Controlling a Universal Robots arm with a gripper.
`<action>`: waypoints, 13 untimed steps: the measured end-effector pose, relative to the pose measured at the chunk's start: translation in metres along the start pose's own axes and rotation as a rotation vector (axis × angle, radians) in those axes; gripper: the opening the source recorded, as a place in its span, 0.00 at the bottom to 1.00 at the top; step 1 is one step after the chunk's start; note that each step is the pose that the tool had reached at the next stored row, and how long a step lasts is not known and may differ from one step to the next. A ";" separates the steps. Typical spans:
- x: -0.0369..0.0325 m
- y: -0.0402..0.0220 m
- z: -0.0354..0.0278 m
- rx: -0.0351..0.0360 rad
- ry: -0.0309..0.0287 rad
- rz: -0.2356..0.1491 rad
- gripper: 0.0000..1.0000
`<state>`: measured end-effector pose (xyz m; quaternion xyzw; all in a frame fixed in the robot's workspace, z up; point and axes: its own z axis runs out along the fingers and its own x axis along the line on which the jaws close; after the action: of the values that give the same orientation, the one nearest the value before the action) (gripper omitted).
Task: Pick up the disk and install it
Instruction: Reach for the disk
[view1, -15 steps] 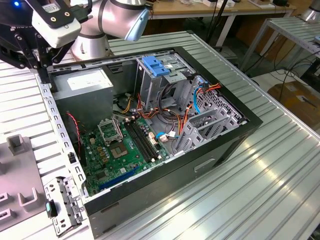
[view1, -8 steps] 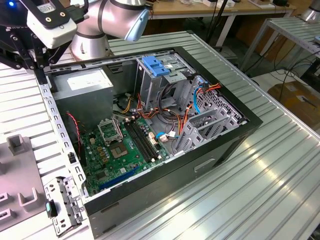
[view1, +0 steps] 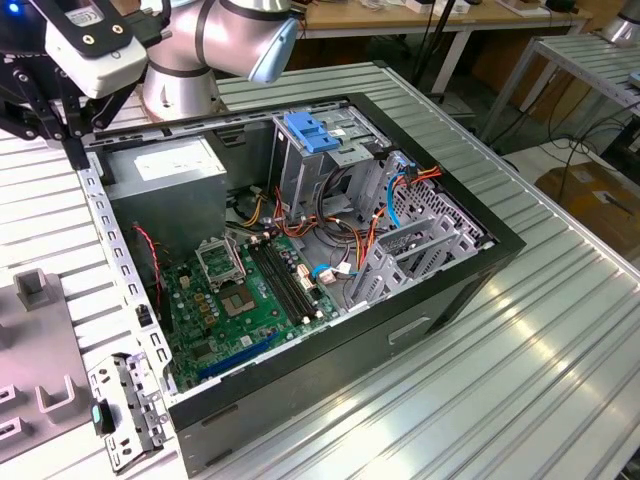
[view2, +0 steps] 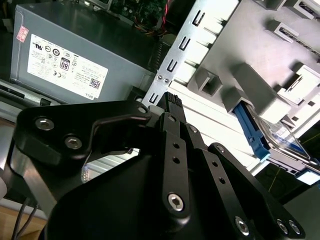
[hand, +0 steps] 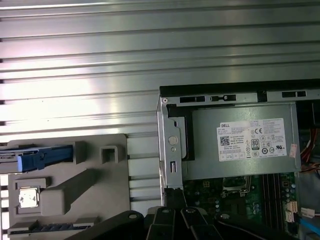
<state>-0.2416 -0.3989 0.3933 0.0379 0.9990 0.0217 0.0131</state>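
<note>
The arm's black pincer hovers over a corner of the open black computer case, above the grey metal power-supply box with a white sticker. It is pressed together. The disk – a flat silver-grey drive in a blue plastic carrier – stands on edge in a slot of the grey moulded holder. The holder rests on the ribbed aluminium desk just beside the case, and the disk is apart from the pincer. Inside the case lie a green motherboard and a grey metal cage topped by a blue plastic latch.
</note>
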 end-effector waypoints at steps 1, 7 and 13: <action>0.0016 -0.0001 0.0000 0.0000 0.0000 0.000 0.11; 0.0076 -0.0006 -0.0002 0.0000 0.0000 0.000 0.11; 0.0160 -0.0012 -0.0004 0.0000 0.0000 0.000 0.11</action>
<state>-0.2577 -0.3989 0.3933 0.0378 0.9990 0.0217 0.0131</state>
